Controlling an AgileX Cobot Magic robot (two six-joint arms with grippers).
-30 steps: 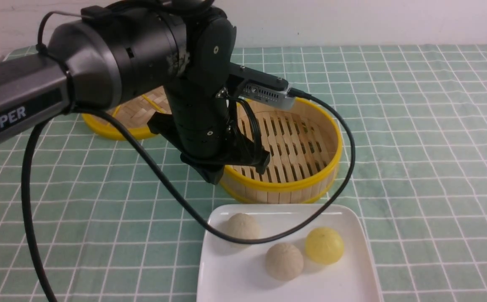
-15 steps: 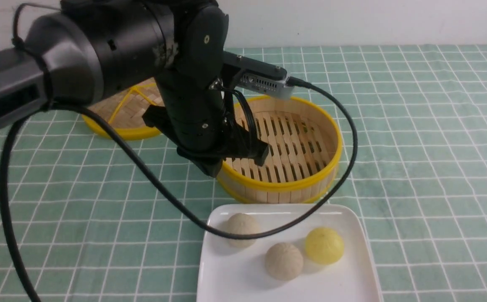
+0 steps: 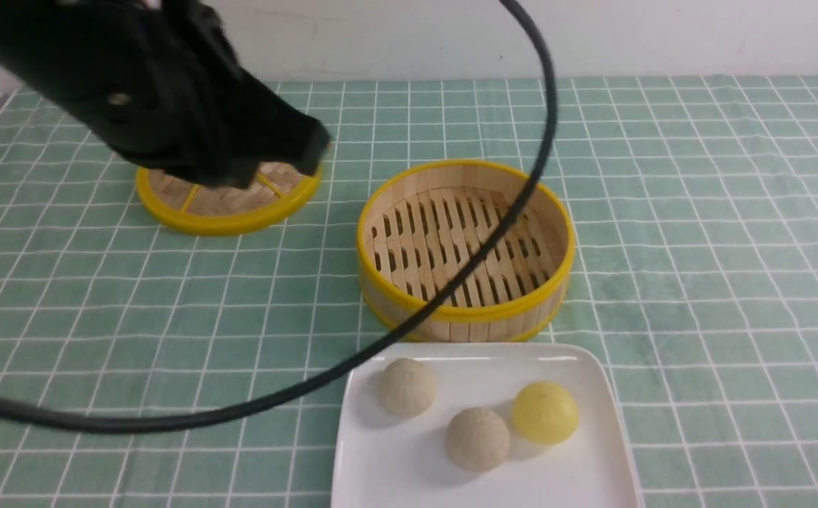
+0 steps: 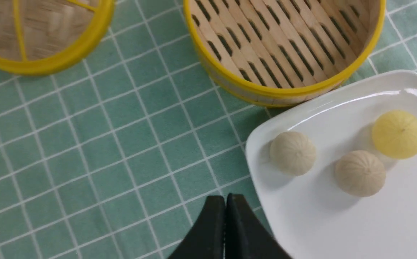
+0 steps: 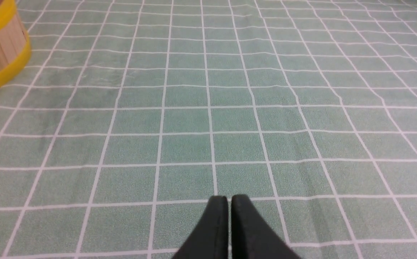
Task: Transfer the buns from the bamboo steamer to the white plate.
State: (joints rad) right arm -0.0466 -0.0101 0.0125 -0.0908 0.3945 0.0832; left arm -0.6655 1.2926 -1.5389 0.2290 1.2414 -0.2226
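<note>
On the white plate [image 3: 578, 487], three buns [image 3: 478, 439]; bamboo steamer [image 3: 557, 233] empty; both pincers closed.

The steamer [image 3: 465, 250] stands open-topped with nothing inside, so its slatted floor can be reached from above, though a black cable [image 3: 451, 289] sags across it. Three buns [image 3: 478, 439] crowd the plate [image 3: 409, 473]. To the right, the green cloth [image 3: 719, 282] lies open.

Yellow bun [image 3: 544, 413], white plate [image 3: 578, 480]
</note>
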